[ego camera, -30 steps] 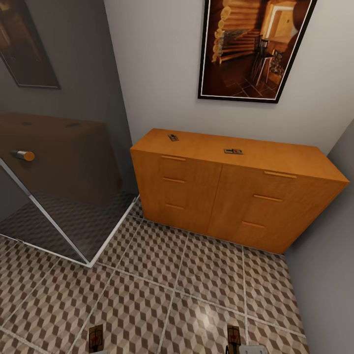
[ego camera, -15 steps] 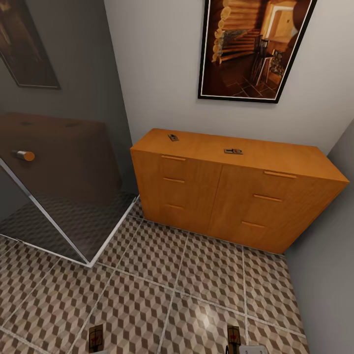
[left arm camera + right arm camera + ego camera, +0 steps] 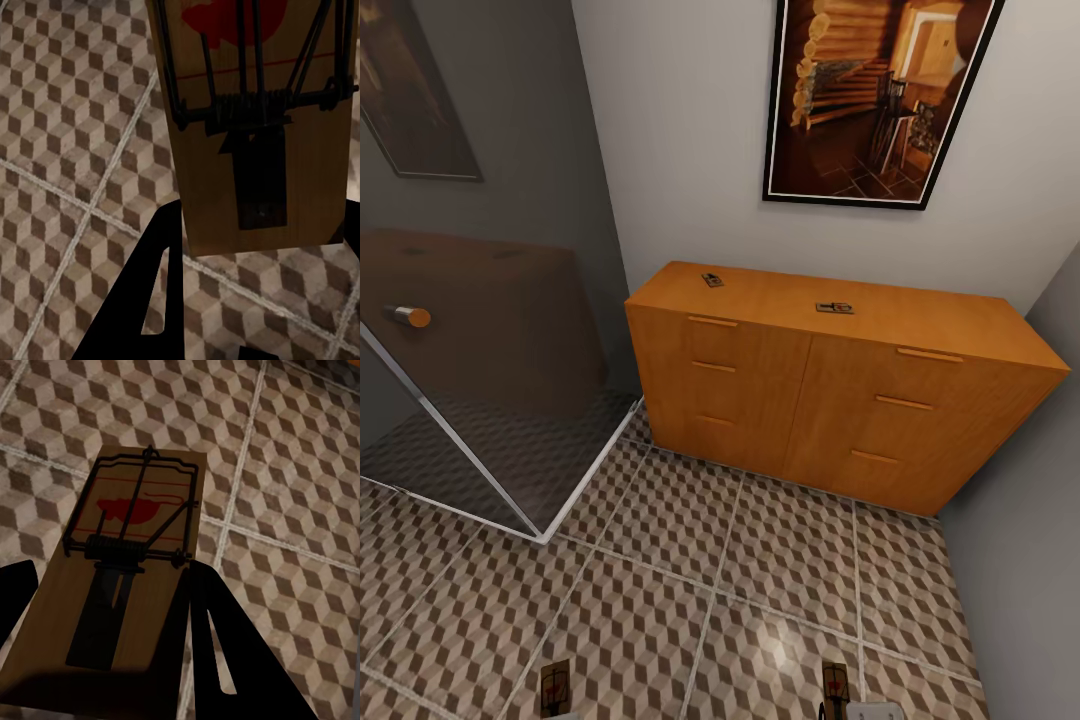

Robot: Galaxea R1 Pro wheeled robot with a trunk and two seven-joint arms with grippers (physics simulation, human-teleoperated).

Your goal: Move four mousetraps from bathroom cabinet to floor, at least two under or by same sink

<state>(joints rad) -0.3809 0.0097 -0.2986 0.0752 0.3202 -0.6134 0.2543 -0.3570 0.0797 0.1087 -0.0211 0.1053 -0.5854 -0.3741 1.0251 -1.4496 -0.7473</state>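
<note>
The orange-brown cabinet (image 3: 800, 400) stands against the far wall with its drawers closed. Two mousetraps lie on its top, one near the left end (image 3: 712, 280) and one near the middle (image 3: 835, 308). Two more mousetraps show at the head view's lower edge, one at the left (image 3: 555, 688) and one at the right (image 3: 834, 690). My left gripper (image 3: 262, 225) is shut on a mousetrap (image 3: 259, 120) held above the cube-pattern bathroom floor (image 3: 67, 150). My right gripper (image 3: 112, 600) is shut on another mousetrap (image 3: 127, 585) over the same tiles (image 3: 300, 495). The sink is out of view.
A glass shower partition (image 3: 480, 380) with a round knob (image 3: 408, 316) stands at the left, its white base rail (image 3: 575, 490) reaching toward the cabinet. A framed picture (image 3: 875, 95) hangs above the cabinet. A grey wall (image 3: 1020, 560) closes the right side.
</note>
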